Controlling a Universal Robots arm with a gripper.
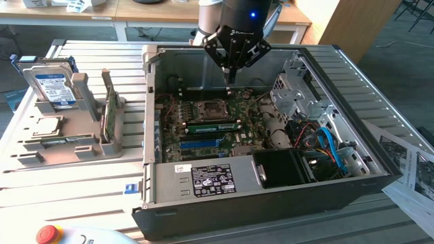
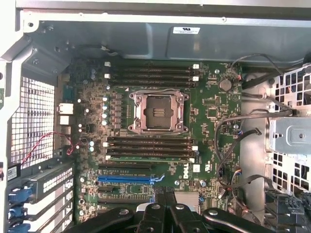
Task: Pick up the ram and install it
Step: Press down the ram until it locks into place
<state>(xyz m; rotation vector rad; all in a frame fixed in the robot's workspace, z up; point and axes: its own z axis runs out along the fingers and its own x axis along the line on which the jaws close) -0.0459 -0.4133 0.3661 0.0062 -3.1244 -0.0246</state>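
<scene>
my fingers [image 1: 231, 79] hang pinched shut and empty above the open computer case [image 1: 271, 198]. the ram [image 1: 213, 127] sits seated on the motherboard [image 2: 204, 102], beside the cpu socket [image 2: 158, 112].

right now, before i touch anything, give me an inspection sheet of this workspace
surface: slatted table carrying the open pc case
job's things: a green stick, likely the ram, lies along a slot just below the cpu socket; seating cannot be told
clutter: grey fixture with a hard drive and an upright green card
hand: hand shut, empty, above the slots beyond the socket
cables: blue cable, black cables, red wire, all inside the case
surroundings: desks behind, papers at the exterior view's right, red stop button
</scene>
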